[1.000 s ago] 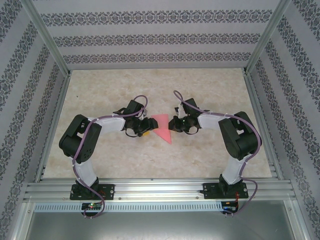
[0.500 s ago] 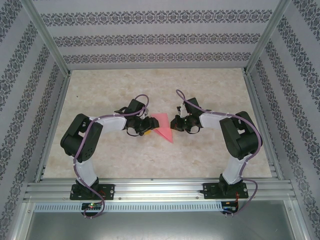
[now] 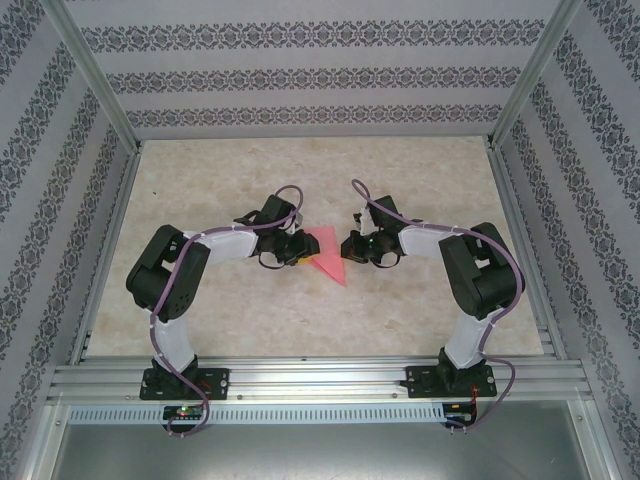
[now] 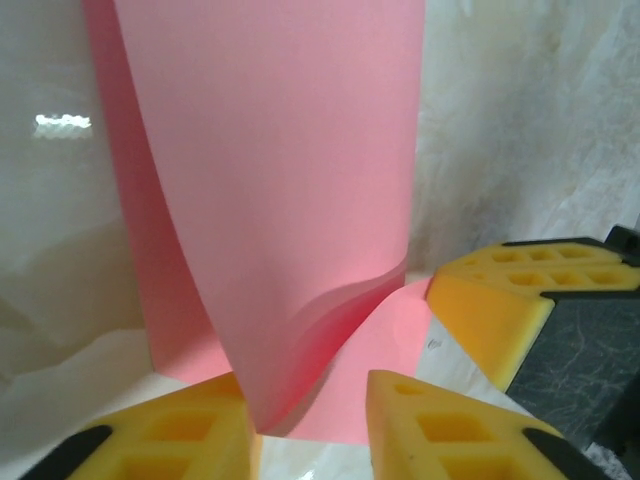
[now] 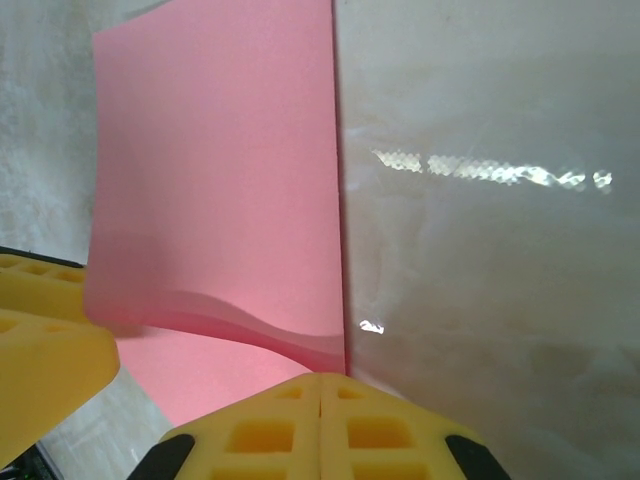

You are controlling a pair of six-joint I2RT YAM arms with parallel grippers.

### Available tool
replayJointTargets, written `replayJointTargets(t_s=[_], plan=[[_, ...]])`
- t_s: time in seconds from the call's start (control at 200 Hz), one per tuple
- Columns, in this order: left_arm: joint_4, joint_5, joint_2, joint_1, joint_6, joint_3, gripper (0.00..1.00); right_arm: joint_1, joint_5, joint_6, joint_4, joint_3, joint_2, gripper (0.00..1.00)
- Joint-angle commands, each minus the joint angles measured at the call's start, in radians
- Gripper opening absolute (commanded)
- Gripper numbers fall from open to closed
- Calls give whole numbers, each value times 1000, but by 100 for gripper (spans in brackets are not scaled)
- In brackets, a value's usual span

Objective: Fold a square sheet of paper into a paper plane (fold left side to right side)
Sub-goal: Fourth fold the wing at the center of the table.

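The square sheet of paper [image 3: 326, 258] lies mid-table as a pink pointed shape, its tip toward the arms. In the left wrist view its upper layer [image 4: 280, 180] curls up off the lower one. That layer's corner hangs between my left gripper's [image 4: 310, 425] yellow pads [image 4: 170, 435] and touches the left one; the jaws still stand apart. My left gripper [image 3: 299, 249] is at the paper's left edge. On the opposite side, my right gripper [image 3: 347, 247] is shut, its joined pads [image 5: 320, 420] resting at the straight edge of the paper [image 5: 220, 180].
The pale marbled tabletop [image 3: 320, 180] spreads around the paper, fenced by patterned walls and aluminium posts [image 3: 100, 90]. A metal rail [image 3: 320, 380] carries both arm bases at the near edge. The two grippers face each other closely; the right one's pad [image 4: 495, 305] appears in the left wrist view.
My left gripper has edged right onto the paper's left side and its jaws have narrowed around the raised layer. The right gripper shifted slightly right and stayed shut.
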Motion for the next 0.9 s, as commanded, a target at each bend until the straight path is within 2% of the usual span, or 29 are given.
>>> replayJointTargets(t_s=[0.0,0.085,0.155,0.315,0.515,0.709,0.894], plan=[[36,7,23,-16,-11,23,24,-8,-11,-4,23,-11,-4,9],[36,4,20,-20,-10,24,15,-9,3,-9,25,-14,-24,11],[31,2,18,-22,-12,25,10,-10,35,-8,37,-31,-67,20],[19,3,13,-24,-14,31,8,22,197,-65,-15,-76,-211,33],[-11,1,-10,-25,-3,38,8,181,419,-111,-14,-189,-340,41],[-26,-6,-21,-25,0,42,9,328,553,-142,24,-212,-308,46],[-31,-10,-27,-24,-1,40,9,375,616,-169,10,-165,-238,46]])
